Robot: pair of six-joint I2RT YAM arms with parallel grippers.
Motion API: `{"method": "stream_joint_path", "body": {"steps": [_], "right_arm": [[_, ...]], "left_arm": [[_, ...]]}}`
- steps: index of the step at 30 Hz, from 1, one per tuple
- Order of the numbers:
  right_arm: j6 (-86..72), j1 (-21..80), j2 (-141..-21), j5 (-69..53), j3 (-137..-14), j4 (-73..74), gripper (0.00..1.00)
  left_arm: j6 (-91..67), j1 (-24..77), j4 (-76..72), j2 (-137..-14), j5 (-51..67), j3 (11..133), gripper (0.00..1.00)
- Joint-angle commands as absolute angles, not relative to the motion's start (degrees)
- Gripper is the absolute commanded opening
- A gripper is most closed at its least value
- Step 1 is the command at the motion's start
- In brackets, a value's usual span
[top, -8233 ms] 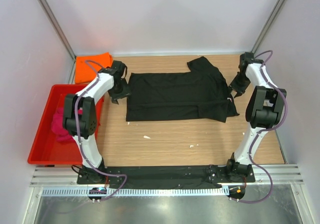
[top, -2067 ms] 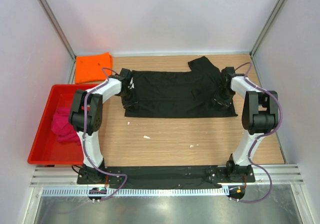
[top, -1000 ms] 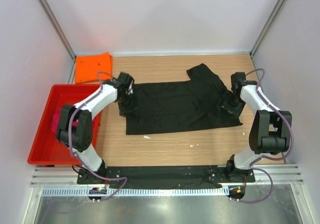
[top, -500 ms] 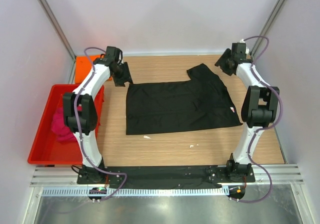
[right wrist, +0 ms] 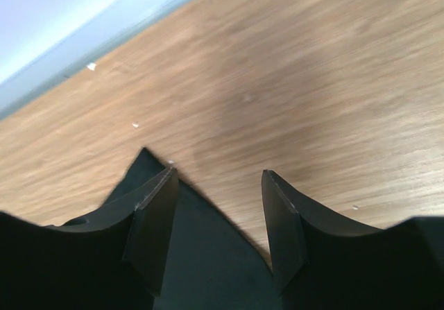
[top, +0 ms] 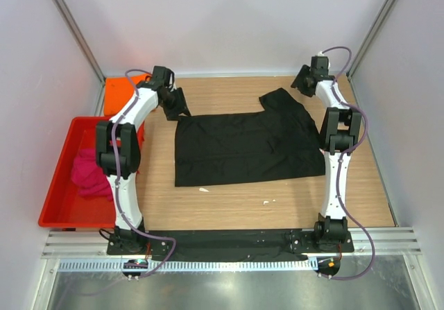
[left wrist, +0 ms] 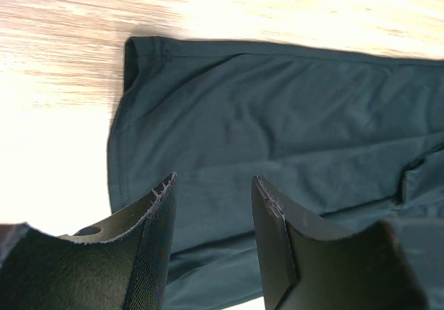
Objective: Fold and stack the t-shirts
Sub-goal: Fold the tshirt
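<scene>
My left fingers (top: 179, 107) and right fingers (top: 298, 86) hang spread and empty over the upper corners of the black t-shirt (top: 246, 145). It lies mid-tabletop (top: 236, 206), seemingly part-folded. The orange t-shirt (top: 116, 88) looks folded at upper left. The magenta t-shirt (top: 87, 173) lies crumpled in the red tray (top: 59, 216), unstacked.

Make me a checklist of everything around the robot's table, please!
Surface: wooden table, no damage seen.
Job's things: black shirt spread flat mid-table; orange shirt at the far left corner, partly hidden; pink shirt bunched in the red tray.
Clutter: small white scraps near the black shirt.
Grippers: left gripper open, empty, over the black shirt's edge; right gripper open, empty, by its far tip.
Cables: purple cables, clear of the shirts.
Surroundings: white walls; metal rail at the near edge.
</scene>
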State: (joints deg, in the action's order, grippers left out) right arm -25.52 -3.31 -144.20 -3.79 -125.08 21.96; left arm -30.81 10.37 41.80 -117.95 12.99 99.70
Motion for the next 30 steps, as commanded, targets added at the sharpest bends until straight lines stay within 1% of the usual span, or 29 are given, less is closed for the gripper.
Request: {"method": "stream_joint_path", "body": {"steps": [1,4,6,10,13,15,20,25,30], "right_arm": [[-21.81,-2.99,-143.79,-1.42,-131.13,28.29,0.57],[-20.05,-3.16,-142.21,1.65,-130.08,33.56,0.56],[-18.02,-3.43,-140.45,1.41,-127.63,34.19,0.56],[-16.96,-4.39,-139.66,-3.5,-126.83,37.79,0.55],[-16.08,-4.48,-138.6,-5.09,-124.11,37.62,0.55],[-16.0,-4.57,-138.6,-7.37,-123.58,37.44,0.54],[-15.73,-4.75,-137.99,-8.26,-123.31,38.06,0.52],[-16.61,-5.36,-137.82,-12.65,-121.91,37.1,0.48],[-16.61,-5.36,-137.46,-13.54,-119.71,36.83,0.44]], "left_arm": [[-28.57,9.85,42.54,-119.0,11.43,101.95,0.48],[-27.69,9.49,44.12,-121.36,10.11,104.75,0.48],[-27.6,9.23,44.99,-122.78,9.06,105.9,0.49],[-27.42,8.26,46.05,-125.94,7.56,109.41,0.53],[-27.16,7.74,46.49,-128.14,6.94,111.87,0.54],[-26.9,7.65,46.76,-129.72,6.42,113.02,0.54],[-26.98,7.47,47.11,-133.15,7.82,115.75,0.52],[-27.51,7.38,46.14,-134.82,8.61,116.1,0.49],[-27.42,7.29,45.44,-135.53,10.02,117.15,0.49]]}}
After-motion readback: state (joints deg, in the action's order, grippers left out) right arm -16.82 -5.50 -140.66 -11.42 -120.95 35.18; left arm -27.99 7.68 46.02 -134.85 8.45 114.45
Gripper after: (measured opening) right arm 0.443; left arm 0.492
